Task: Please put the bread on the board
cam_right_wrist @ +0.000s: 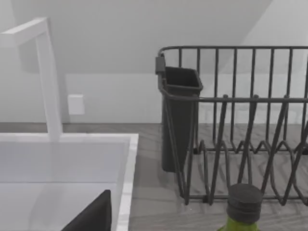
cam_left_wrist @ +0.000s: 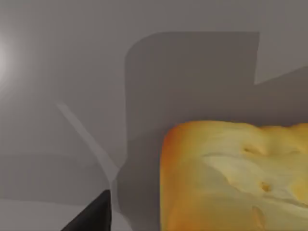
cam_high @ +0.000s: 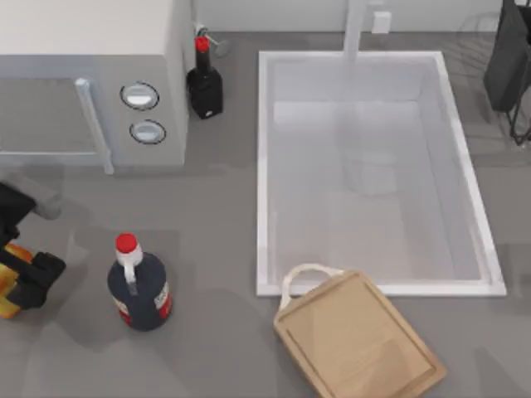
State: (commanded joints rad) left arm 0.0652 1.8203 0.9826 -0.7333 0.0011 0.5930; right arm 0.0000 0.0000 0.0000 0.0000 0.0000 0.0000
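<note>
Golden-yellow bread (cam_left_wrist: 231, 178) down at the left edge of the grey counter (cam_high: 216, 215), with the left gripper (cam_high: 21, 278) right over it; cannot tell open or closed. Far from the tan board (cam_high: 357, 340) lying by the near rim of the white sink (cam_high: 264, 166). Dark red-capped bottle (cam_high: 139, 286) standing between bread and board.

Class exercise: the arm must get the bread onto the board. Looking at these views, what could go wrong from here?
1. The red-capped bottle stands between the left claw with the bread at the table's left edge and the board; a low sweep across might topple it.
2. The board lies tilted right against the sink rim, so bread set near that edge could slip into the basin.
</note>
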